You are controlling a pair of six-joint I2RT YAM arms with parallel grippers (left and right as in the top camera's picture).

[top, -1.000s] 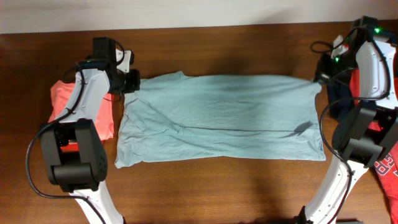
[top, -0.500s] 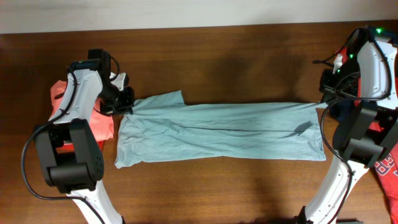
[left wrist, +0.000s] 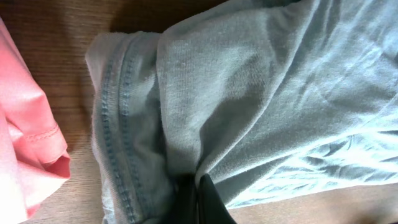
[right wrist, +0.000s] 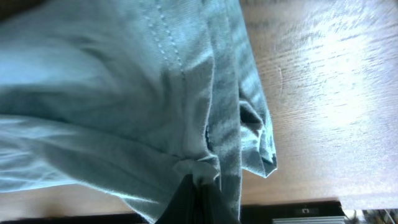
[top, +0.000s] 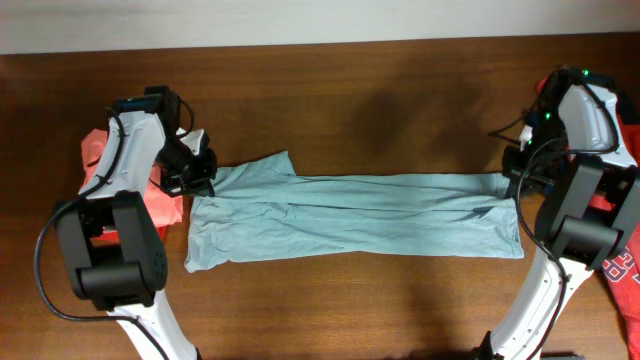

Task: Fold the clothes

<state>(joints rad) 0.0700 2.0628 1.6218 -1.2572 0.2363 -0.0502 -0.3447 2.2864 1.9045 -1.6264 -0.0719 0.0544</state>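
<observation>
At the near right edge lies a red cloth with white print (top: 625, 272), partly out of view. Past it, a pale grey-blue cotton T-shirt (top: 360, 215) stretches as a long, wrinkled band across the middle of the brown wooden table (top: 360, 90), doubled lengthwise. At its far left corner the left gripper (top: 200, 172) has its 2 fingers pressed together on a bunched hem (left wrist: 196, 186). At the far right corner the right gripper (top: 515, 172) pinches the seamed edge the same way (right wrist: 196, 182). A coral-orange cotton shirt (top: 100, 160) lies just beside the left corner, under the left arm.
</observation>
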